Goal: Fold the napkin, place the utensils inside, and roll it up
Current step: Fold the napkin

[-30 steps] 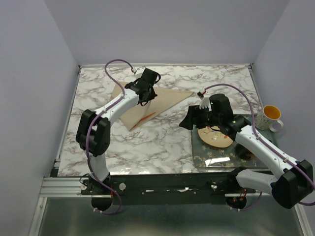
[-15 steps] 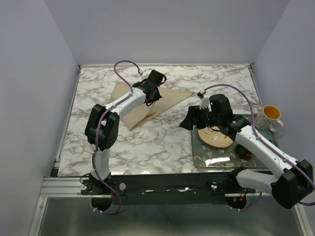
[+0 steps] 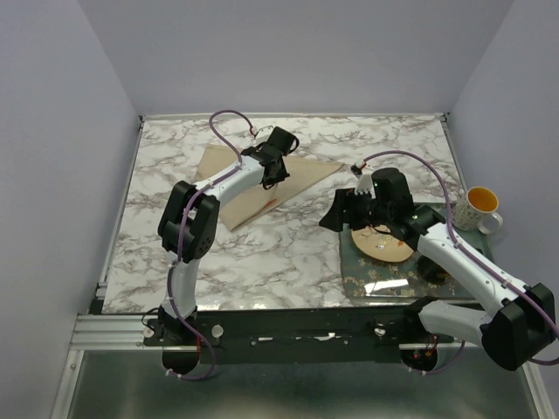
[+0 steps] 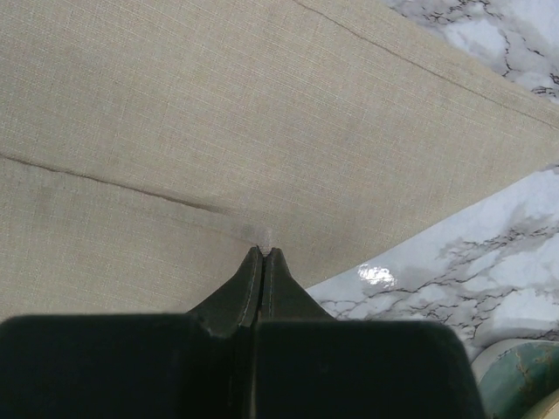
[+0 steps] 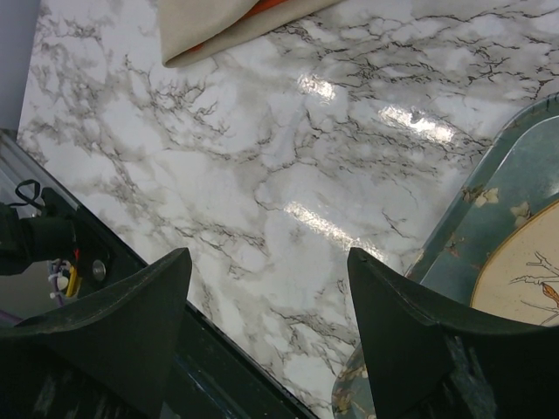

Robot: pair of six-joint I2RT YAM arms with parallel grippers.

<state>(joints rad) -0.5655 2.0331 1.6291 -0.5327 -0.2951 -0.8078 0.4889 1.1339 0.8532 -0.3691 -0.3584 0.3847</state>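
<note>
My left gripper [image 4: 262,257] had its fingers pressed together with the corner of the napkin's flap between them, the tip at or just over the napkin [image 4: 218,113], which lay folded into a triangle at the upper centre of the table [image 3: 262,253]. My right gripper [image 5: 266,262] hung spread wide and empty over bare marble, just left of the tray [image 5: 489,192] and plate [image 5: 533,271]. I judged the fold done and the utensil [image 5: 275,10] already tucked in, so rolling was the step in hand. The next move called for turning the cloth over the utensil without letting it slide out. The left wrist view showed weave and a crease but no orange. The right wrist view caught the orange at its top edge, peeping from the napkin's lower fold. Only the top view showed the whole triangle.
</note>
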